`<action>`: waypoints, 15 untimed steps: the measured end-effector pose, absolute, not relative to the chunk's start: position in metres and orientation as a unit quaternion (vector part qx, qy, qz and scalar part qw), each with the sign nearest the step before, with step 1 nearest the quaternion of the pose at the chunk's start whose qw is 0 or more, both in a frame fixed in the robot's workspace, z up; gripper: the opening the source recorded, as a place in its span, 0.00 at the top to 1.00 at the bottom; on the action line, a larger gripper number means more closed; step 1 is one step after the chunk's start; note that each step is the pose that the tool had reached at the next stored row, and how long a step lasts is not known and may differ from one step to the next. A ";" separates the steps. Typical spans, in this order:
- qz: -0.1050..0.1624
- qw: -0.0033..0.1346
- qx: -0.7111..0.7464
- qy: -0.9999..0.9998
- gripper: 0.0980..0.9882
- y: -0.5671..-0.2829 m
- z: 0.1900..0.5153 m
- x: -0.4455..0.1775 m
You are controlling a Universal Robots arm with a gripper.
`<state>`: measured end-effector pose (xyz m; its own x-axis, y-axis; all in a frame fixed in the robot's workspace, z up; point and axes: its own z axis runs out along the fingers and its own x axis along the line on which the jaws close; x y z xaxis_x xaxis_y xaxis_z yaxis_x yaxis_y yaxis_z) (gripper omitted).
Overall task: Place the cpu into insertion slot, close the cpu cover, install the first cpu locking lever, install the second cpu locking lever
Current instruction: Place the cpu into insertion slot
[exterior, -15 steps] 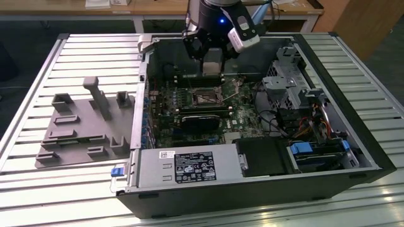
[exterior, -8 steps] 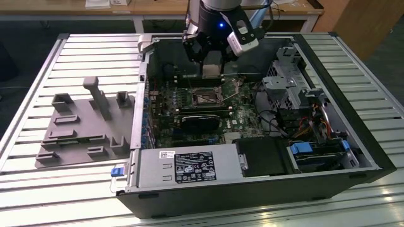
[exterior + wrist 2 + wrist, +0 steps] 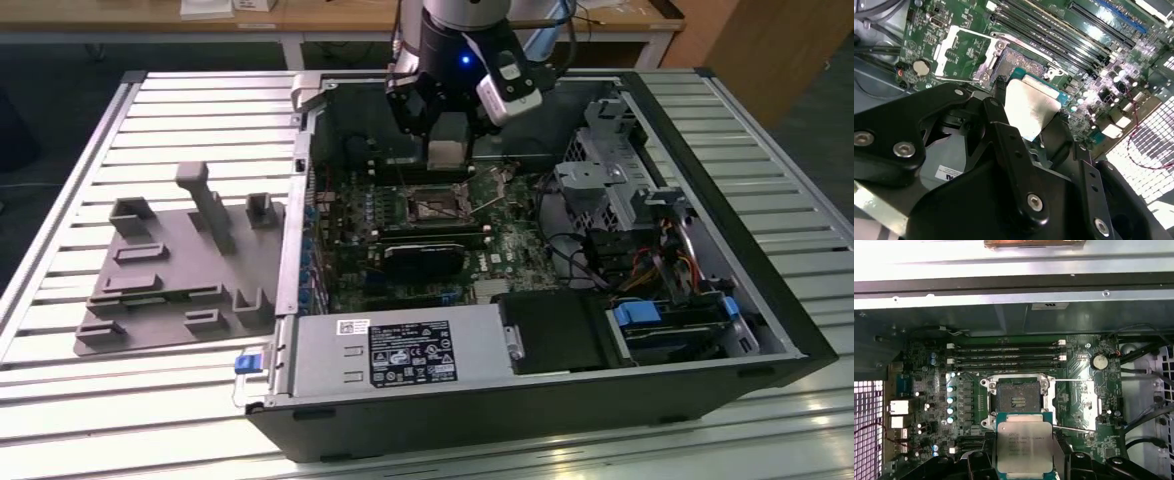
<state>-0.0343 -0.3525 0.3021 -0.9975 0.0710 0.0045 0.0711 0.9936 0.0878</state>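
Note:
My gripper [image 3: 1024, 462] is shut on the cpu [image 3: 1024, 445], a flat silver-grey chip held by its two opposite edges. In both wrist views the chip hangs above and just short of the insertion slot [image 3: 1018, 399], a square black socket with its dark centre exposed. The cpu cover [image 3: 1076, 404], a thin silvery frame, lies flipped open beside the slot, with thin lever rods along its edges. The second wrist view has the cpu [image 3: 1029, 105] between the black fingers [image 3: 999, 117], the slot [image 3: 1021, 62] beyond it and the cover [image 3: 964, 50] open. In the exterior view the gripper [image 3: 447, 155] hovers behind the slot [image 3: 434, 205].
The open computer case [image 3: 534, 400] lies on a slatted metal table [image 3: 134, 420]. Memory sticks [image 3: 1004, 357] run along one side of the slot, capacitors [image 3: 950, 400] along another. A black card [image 3: 427, 255] and a drive cage [image 3: 601, 180] stand nearby. A grey fixture tray [image 3: 174, 270] lies at the exterior view's left.

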 end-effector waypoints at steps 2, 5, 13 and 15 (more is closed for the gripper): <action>-0.044 0.000 -0.050 -0.998 0.51 -0.353 0.301 -0.034; -0.044 -0.001 -0.073 -0.996 0.51 -0.353 0.300 -0.034; -0.044 -0.004 -0.141 -0.989 0.51 -0.353 0.298 -0.034; -0.044 -0.005 -0.159 -0.986 0.51 -0.353 0.297 -0.034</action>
<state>-0.0343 -0.3525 0.2968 -0.9495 0.3138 0.0044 0.3130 0.9457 0.0878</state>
